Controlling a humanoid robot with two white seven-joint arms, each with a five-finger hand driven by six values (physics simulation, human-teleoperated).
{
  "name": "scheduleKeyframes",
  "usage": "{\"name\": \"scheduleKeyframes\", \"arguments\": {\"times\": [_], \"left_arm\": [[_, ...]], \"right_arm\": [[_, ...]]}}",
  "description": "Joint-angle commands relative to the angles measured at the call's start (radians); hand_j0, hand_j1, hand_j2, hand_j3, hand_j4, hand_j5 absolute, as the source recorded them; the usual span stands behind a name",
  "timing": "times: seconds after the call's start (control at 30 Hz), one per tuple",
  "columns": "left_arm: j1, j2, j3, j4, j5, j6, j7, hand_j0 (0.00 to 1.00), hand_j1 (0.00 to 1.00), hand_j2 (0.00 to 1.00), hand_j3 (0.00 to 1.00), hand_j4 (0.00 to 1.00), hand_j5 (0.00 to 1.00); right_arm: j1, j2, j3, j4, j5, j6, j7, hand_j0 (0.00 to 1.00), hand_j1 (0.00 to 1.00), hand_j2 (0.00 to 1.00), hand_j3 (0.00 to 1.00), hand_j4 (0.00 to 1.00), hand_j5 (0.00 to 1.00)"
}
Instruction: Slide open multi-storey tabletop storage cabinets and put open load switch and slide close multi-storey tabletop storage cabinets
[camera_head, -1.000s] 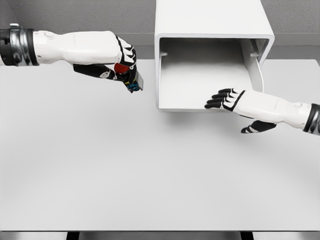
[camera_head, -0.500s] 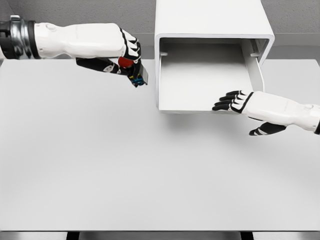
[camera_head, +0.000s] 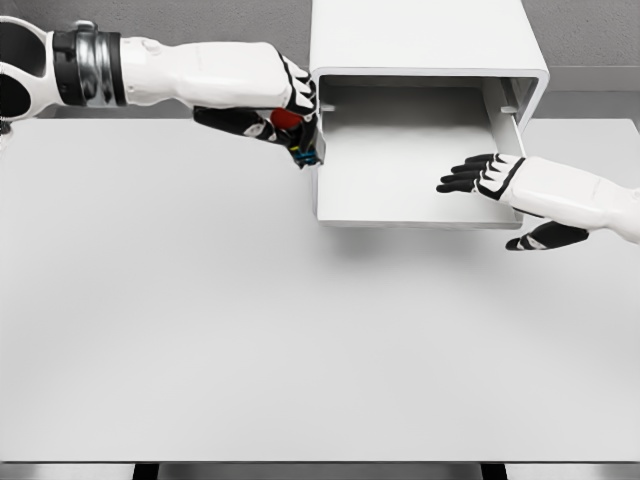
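left hand (camera_head: 285, 112) grips the small red-knobbed load switch (camera_head: 296, 135) right at the open white drawer's (camera_head: 410, 175) wall, could snag; right hand (camera_head: 480, 174) relaxed, empty.

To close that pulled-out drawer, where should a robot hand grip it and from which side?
Take the drawer by its front lip, coming from the table side. That edge is the nearest part and faces the robot, so pushing it back should slide the drawer into the cabinet. The right robot hand is open at the drawer's right front corner.

White table (camera_head: 250, 330); white cabinet (camera_head: 420, 35) at its far edge, drawer (camera_head: 400, 190) open
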Motion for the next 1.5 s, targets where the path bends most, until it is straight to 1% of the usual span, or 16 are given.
{"name": "scheduleKeyframes", "arguments": {"times": [0.0,0.33,0.4,0.5,0.73,0.83,0.9,1.0,1.2,1.27,1.37,1.4,1.43,1.47], "left_arm": [[-0.002,-0.027,-0.013,0.023,0.005,0.003,0.0,0.39,0.39,0.39,0.39,0.39,0.39],[-0.037,-0.077,-0.043,0.029,0.005,0.003,0.0,0.39,0.39,0.39,0.39,0.39,0.39],[-0.043,-0.093,-0.044,0.041,-0.006,0.003,0.0,0.39,0.39,0.39,0.39,0.39,0.39],[-0.057,-0.123,-0.07,0.058,-0.011,0.003,0.0,0.39,0.39,0.39,0.39,0.39,0.39],[-0.057,-0.169,-0.072,0.093,-0.046,0.003,0.0,0.4,0.4,0.4,0.4,0.4,0.4],[-0.058,-0.184,-0.072,0.121,-0.052,0.003,0.0,0.41,0.41,0.41,0.41,0.41,0.41],[-0.072,-0.199,-0.093,0.145,-0.066,0.003,0.0,0.41,0.41,0.41,0.41,0.41,0.41],[-0.072,-0.222,-0.093,0.175,-0.083,0.003,0.0,0.41,0.41,0.41,0.41,0.41,0.41],[-0.072,-0.239,-0.095,0.191,-0.087,0.003,0.0,0.41,0.41,0.41,0.41,0.41,0.41],[-0.072,-0.241,-0.095,0.193,-0.087,0.003,0.0,0.43,0.43,0.43,0.43,0.43,0.43],[-0.072,-0.241,-0.093,0.202,-0.107,0.003,-0.001,0.54,0.54,0.54,0.54,0.54,0.54],[-0.074,-0.241,-0.093,0.202,-0.109,0.003,-0.001,0.62,0.62,0.62,0.62,0.62,0.62],[-0.074,-0.242,-0.093,0.202,-0.109,0.003,0.0,0.82,0.82,0.82,0.82,0.82,0.82],[-0.074,-0.242,-0.093,0.201,-0.109,0.003,0.002,0.93,0.93,0.93,0.93,0.93,0.93]], "right_arm": [[0.0,-0.001,-0.001,0.0,-0.009,0.002,-0.003,1.0,1.0,1.0,1.0,1.0,1.0],[0.012,-0.009,-0.002,0.0,-0.009,0.002,-0.005,1.0,1.0,1.0,1.0,1.0,1.0],[0.012,-0.009,-0.002,0.0,-0.009,0.002,-0.005,1.0,1.0,1.0,1.0,1.0,1.0],[0.012,-0.007,-0.004,0.0,-0.009,0.002,-0.005,1.0,1.0,1.0,1.0,1.0,1.0],[0.012,-0.006,-0.01,0.0,-0.009,0.002,-0.005,1.0,1.0,1.0,1.0,1.0,1.0],[0.014,-0.004,-0.01,0.0,-0.009,0.002,-0.005,1.0,1.0,1.0,1.0,1.0,1.0],[0.014,-0.004,-0.01,0.0,-0.009,0.002,-0.005,1.0,1.0,1.0,1.0,1.0,1.0],[0.014,-0.001,-0.01,0.0,-0.009,0.002,-0.005,1.0,1.0,1.0,1.0,1.0,1.0],[0.014,-0.001,-0.01,0.0,-0.009,0.002,-0.006,1.0,1.0,1.0,1.0,1.0,1.0],[0.015,-0.001,-0.008,0.0,-0.01,0.002,-0.006,1.0,1.0,1.0,1.0,1.0,1.0],[0.018,0.0,-0.008,0.0,-0.01,0.002,-0.008,1.0,1.0,1.0,1.0,1.0,1.0],[0.018,0.0,-0.008,0.0,-0.01,0.002,-0.008,1.0,1.0,1.0,1.0,1.0,1.0],[0.02,0.0,-0.008,0.0,-0.01,0.002,-0.008,1.0,1.0,1.0,1.0,1.0,1.0],[0.02,-0.001,-0.008,0.0,-0.01,0.002,-0.008,1.0,1.0,1.0,1.0,1.0,1.0]]}}
